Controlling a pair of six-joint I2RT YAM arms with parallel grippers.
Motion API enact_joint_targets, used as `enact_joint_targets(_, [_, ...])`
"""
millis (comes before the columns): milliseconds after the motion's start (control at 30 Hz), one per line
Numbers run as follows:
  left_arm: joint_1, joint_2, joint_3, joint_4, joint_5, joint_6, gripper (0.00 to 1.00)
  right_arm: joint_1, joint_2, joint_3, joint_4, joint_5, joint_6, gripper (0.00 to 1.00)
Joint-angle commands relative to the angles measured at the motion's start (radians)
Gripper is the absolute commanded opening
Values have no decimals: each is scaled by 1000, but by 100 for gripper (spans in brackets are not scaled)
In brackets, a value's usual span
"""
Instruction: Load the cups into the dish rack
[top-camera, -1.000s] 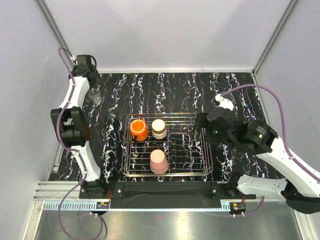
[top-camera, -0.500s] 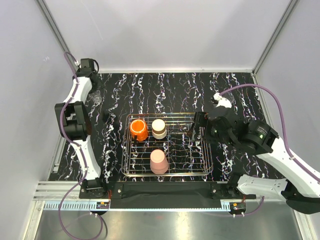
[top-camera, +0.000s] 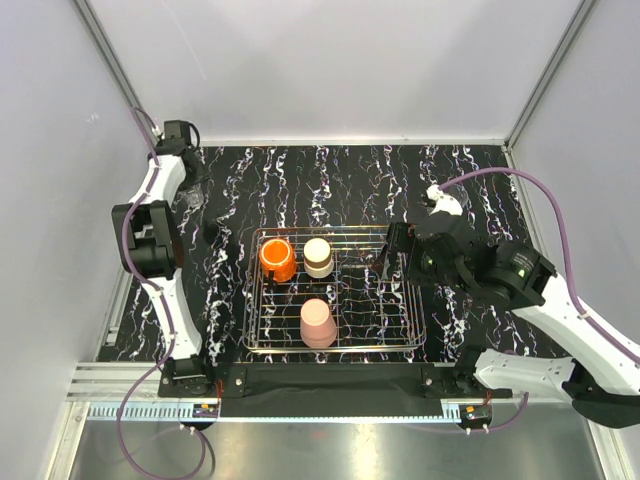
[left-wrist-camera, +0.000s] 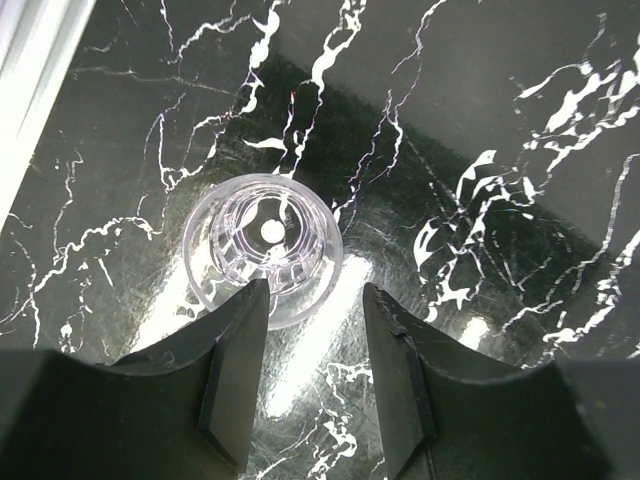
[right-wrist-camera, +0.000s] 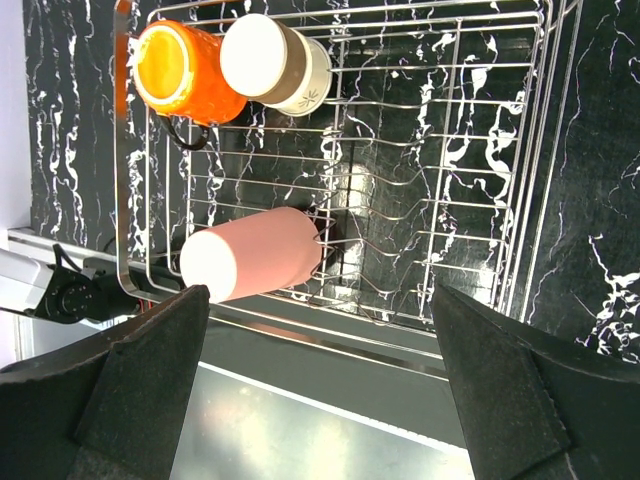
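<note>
Because the clear glass (left-wrist-camera: 262, 248) stands upright on the black marbled table (top-camera: 350, 180), well off the far-left corner of the dish rack (top-camera: 330, 347), it is plainly the left arm's to take; the right arm is on the opposite side of the rack. Its long axis runs straight up, mouth open to the wrist camera. The left gripper (left-wrist-camera: 314, 300) hangs over it with its 2 fingers (left-wrist-camera: 235, 370) spread and holding nothing. The glass sits just past the tips and a little off-centre, towards the finger on the left of that view, whose tip overlaps its rim in the picture; I cannot tell whether they touch. I reckon the next move needs a small nudge that way, then a drop so the fingers straddle the wall.

Inside the rack, 3 cups are loaded: an orange cup (top-camera: 275, 258) and a cream cup with a brown band (top-camera: 318, 256) along its far side, a pale pink tumbler (top-camera: 318, 322) nearer its front. The right gripper (top-camera: 390, 262) hovers over the rack's right rim, wide open and empty. I can find a 2nd clear glass on the table beyond the rack's far-right corner.
</note>
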Motion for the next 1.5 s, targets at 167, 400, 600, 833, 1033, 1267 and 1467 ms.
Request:
enact_joint_targets(167, [6,64,58,-5,-25,1,46,4,20,-12,-28,46,20,100])
enact_joint_targets(400, [6,98,75,-18,-25,1,36,4,50,-5,-54,83,39,100])
enact_joint_targets(600, [6,89,66,-14,-28,4,6,4,89,31,-163,181,98,100])
enact_joint_targets(833, [4,-8,44,-14,55,-25,0,3,118,69,-314,279,167,100])
enact_joint_targets(1033, [-8,-242,-98,81,292,-113,0,4,190,40,-327,250,14,100])
enact_joint_targets(1267, [-86,-411,-112,229,718,-200,0,4,43,-100,-43,259,-10,100])
enact_joint_targets(1467, [-135,-505,-288,748,1082,-619,0,4,-65,-158,138,221,-53,100])
